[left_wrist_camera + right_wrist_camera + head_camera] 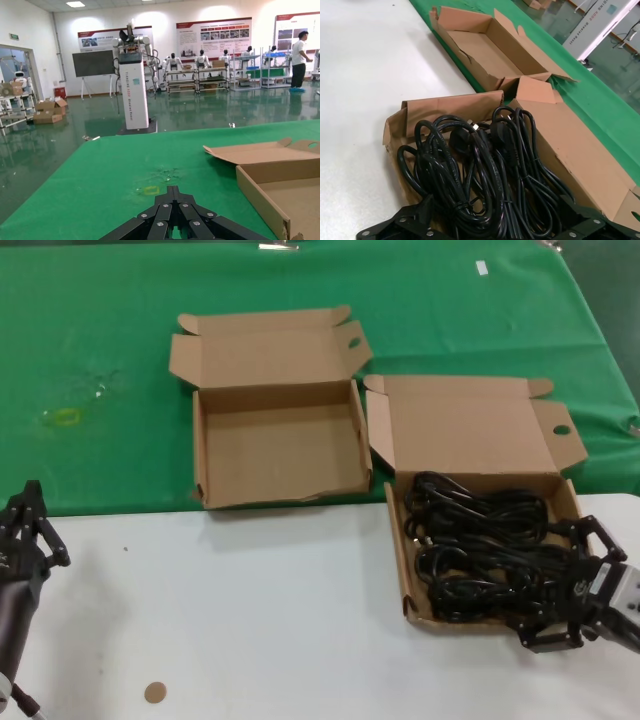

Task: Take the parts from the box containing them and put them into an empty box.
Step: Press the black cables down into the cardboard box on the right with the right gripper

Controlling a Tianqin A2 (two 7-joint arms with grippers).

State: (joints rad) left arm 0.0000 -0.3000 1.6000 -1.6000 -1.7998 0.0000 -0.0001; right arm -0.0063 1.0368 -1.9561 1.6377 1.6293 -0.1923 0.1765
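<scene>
Power cords all in the source box; right gripper at its near corner, transfer not begun.

Coiled power cords (478, 545) fill the larger cardboard box (470, 430); right gripper (565, 585), fingers spread wide, straddles their edge, likely lining up a grab. Empty box (280, 455) sits just beside, lid open. Left gripper (25, 530) parked, fingers together, over white tabletop (250, 620). Green cloth (100, 340) beyond.

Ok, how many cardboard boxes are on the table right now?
2. The empty box lies open toward the robot's left, partly on the green cloth. The box holding the black power cords sits to its right, its far wall behind them, with the right gripper at it.
</scene>
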